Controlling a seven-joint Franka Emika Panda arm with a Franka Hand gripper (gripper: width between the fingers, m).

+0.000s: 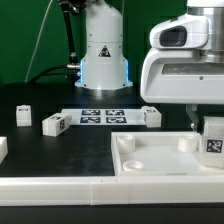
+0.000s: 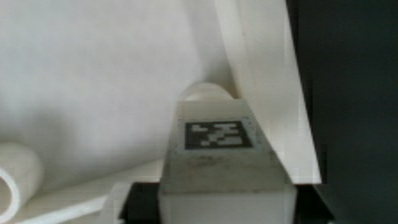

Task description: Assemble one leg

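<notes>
My gripper is shut on a leg, a small white oblong block with a black-and-white tag. It holds the leg upright over the exterior view's right corner of the large white square piece. In the wrist view the leg fills the middle, its tip near the piece's raised rim, with the black fingers clamped on both sides. A round corner socket sits just beside the held leg. Three more legs lie on the table: one, one and one.
The marker board lies flat behind the square piece. The robot's white base stands at the back. A white block shows at the exterior view's left edge. A white rail runs along the front.
</notes>
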